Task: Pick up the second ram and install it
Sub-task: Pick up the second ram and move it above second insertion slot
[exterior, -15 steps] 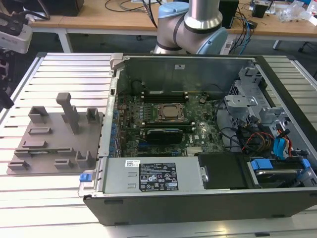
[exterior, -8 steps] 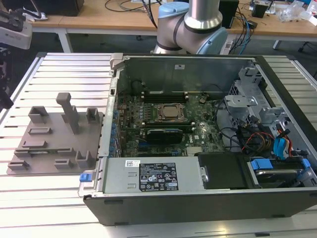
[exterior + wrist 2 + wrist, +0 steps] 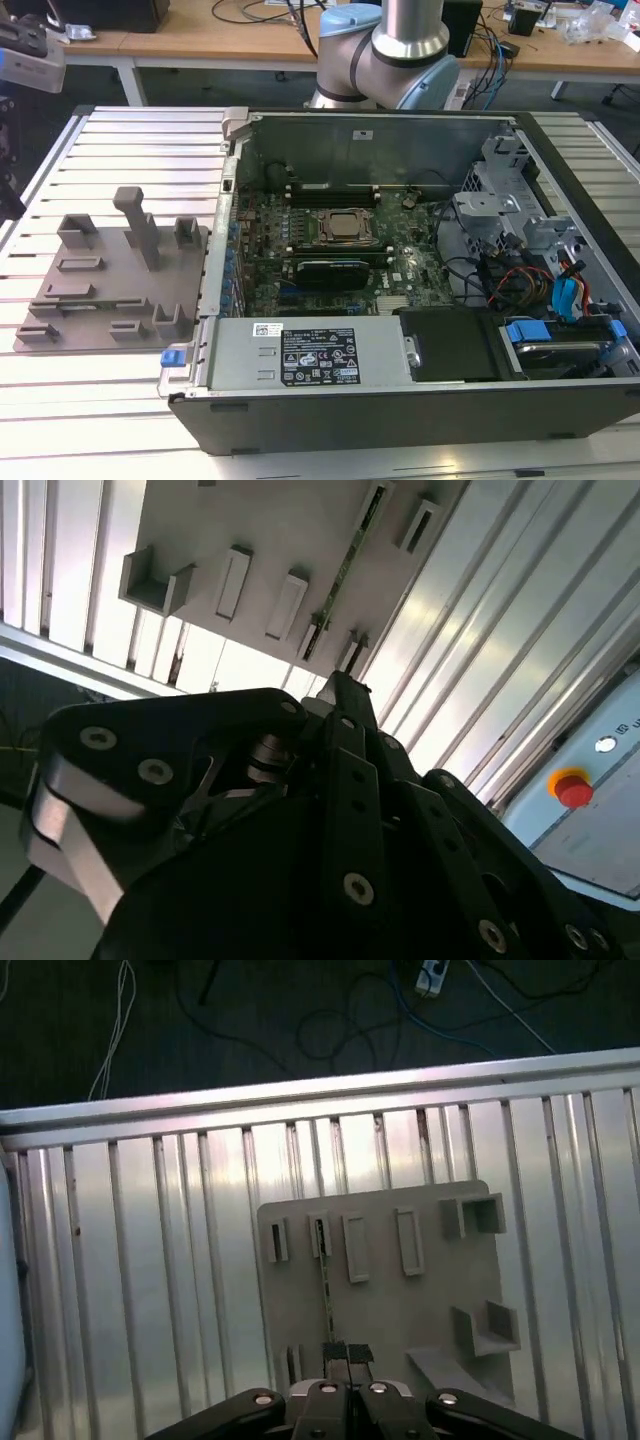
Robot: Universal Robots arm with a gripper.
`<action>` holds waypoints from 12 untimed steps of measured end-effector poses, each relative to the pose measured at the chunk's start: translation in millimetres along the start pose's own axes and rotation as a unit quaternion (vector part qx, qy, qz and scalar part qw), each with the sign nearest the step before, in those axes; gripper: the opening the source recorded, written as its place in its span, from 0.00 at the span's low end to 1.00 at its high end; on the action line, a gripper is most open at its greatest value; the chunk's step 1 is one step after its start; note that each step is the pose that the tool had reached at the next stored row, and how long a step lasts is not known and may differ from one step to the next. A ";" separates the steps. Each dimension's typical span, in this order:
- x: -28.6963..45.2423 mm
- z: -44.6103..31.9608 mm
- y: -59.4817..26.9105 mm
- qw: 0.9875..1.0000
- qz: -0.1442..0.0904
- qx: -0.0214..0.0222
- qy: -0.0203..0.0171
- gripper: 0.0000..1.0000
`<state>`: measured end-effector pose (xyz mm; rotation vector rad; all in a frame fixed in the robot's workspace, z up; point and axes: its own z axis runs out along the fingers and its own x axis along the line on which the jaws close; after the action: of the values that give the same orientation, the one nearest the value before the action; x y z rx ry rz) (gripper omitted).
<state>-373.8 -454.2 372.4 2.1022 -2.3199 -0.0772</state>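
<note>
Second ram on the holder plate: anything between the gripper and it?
Nothing visible. In the first wrist view the second ram stands on edge in the grey holder plate, and the gripper hangs over one end of it. The plate's upright blocks sit off to the side, not in the gap.

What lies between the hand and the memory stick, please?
Nothing: in the first wrist view the hand sits at one end of the memory stick on the grey plate; whether they touch is unclear.
</note>
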 end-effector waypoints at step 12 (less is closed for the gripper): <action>0.0 0.0 0.0 0.996 -0.090 -0.002 0.004 0.10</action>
<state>-373.8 -454.2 372.4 2.2986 -2.1191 -0.0755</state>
